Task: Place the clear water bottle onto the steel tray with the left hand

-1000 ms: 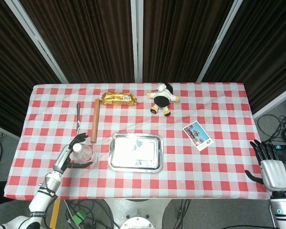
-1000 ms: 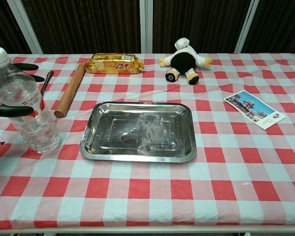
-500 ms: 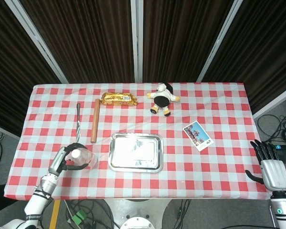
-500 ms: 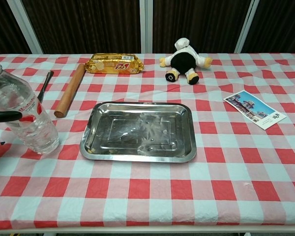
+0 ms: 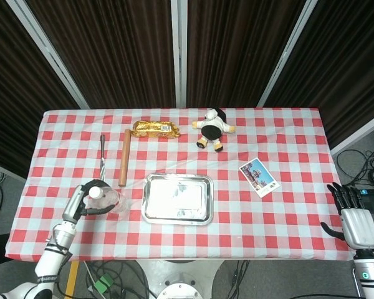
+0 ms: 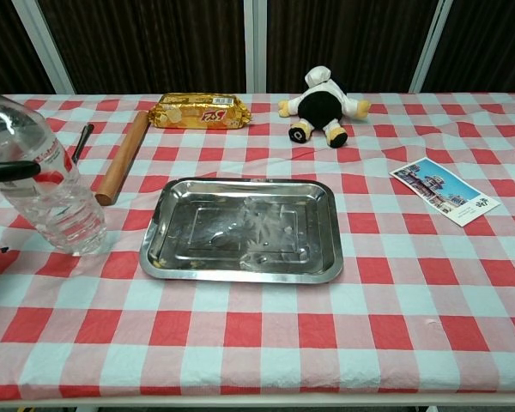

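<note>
The clear water bottle (image 5: 107,199) with a white cap is held just off the checked cloth left of the steel tray (image 5: 176,220). In the chest view the bottle (image 6: 47,184) leans left, its cap cut off by the frame edge and its base low by the cloth. My left hand (image 5: 80,202) grips the bottle from the left, and one dark finger (image 6: 9,170) crosses its upper body. The tray (image 6: 240,275) lies empty at the table's middle, a short gap to the bottle's right. My right hand (image 5: 355,224) hangs open beyond the table's right edge.
A wooden rolling pin (image 5: 123,157) and a thin dark tool (image 5: 102,151) lie behind the bottle. A gold snack pack (image 5: 156,129) and a plush toy (image 5: 213,129) sit at the back. A postcard (image 5: 258,177) lies right of the tray.
The bottle has tipped from upright to leaning left, its cap leaving the chest view. My left hand has closed around it. The right hand has not moved.
</note>
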Robot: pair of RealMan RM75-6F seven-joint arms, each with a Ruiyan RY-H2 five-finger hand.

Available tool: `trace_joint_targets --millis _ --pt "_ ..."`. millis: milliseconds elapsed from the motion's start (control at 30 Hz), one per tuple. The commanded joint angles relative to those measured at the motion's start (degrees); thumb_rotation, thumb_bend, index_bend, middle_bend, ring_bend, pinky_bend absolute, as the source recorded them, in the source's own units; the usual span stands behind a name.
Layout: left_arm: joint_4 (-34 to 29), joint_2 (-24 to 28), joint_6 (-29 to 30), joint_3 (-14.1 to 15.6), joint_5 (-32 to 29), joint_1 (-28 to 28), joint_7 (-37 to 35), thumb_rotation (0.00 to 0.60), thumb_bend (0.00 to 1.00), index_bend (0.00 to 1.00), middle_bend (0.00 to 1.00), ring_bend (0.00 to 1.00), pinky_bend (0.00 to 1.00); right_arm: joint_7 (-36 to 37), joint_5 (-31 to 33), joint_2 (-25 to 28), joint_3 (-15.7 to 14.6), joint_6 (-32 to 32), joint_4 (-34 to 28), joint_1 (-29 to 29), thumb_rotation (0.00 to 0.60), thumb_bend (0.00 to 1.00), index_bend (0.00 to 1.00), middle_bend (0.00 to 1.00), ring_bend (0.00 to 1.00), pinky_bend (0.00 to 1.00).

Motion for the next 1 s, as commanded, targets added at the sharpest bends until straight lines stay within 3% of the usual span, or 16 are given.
trace_joint_targets --millis 33,200,367,500,600,700,900,1000 --pt "-1.38 0.88 -0.12 -1.52 -0.48 -1.04 1.44 0.600 0.24 0.61 0.61 0.46 0.49 0.07 0.01 0.02 -0.01 -0.02 0.04 -0.01 0.600 0.11 0.06 0.05 0.00 0.00" --pt "-3.64 3.10 -0.89 -5.26 -1.47 -3.70 4.56 0.600 0.25 0.62 0.63 0.47 0.49 0.06 -0.18 -0.01 -0.11 0.04 0.04 -0.01 0.600 0.11 0.06 0.05 0.00 0.00" --pt "-7.26 6.93 -0.74 -11.24 -3.21 -6.80 7.56 0.600 0.25 0.63 0.64 0.49 0.51 0.14 -0.14 0.02 -0.09 0.05 0.07 -0.03 0.600 0.11 0.06 0.05 0.00 0.00" --pt "-9.83 10.00 0.81 -9.71 -1.87 -4.94 8.06 0.600 0.25 0.63 0.64 0.50 0.51 -0.06 -0.25 -0.08 -0.24 -0.12 0.07 0.02 0.600 0.11 0.06 0.05 0.00 0.00" --pt "-6.77 8.31 -2.50 -5.50 -4.92 -3.59 6.43 0.600 0.25 0.63 0.64 0.50 0.52 0.00 -0.30 -0.12 -0.33 -0.24 0.11 0.03 0.600 0.11 0.06 0.05 0.00 0.00" --pt "-4.09 7.03 -3.86 -5.11 -5.75 -4.10 5.97 0.600 0.26 0.64 0.65 0.51 0.52 0.20 -0.30 -0.01 -0.22 0.08 0.05 -0.05 0.600 0.11 0.06 0.05 0.00 0.00" --pt "-10.71 11.35 1.92 -14.20 -1.00 -7.84 6.59 0.600 0.26 0.64 0.65 0.51 0.52 -0.04 -0.12 -0.10 -0.26 -0.46 0.12 0.10 0.600 0.11 0.06 0.05 0.00 0.00" --pt "-12.75 12.52 2.49 -14.70 -1.69 -7.80 7.36 0.600 0.26 0.64 0.66 0.51 0.52 -0.09 -0.29 -0.12 -0.34 -0.34 0.05 0.08 0.600 0.11 0.06 0.05 0.00 0.00"
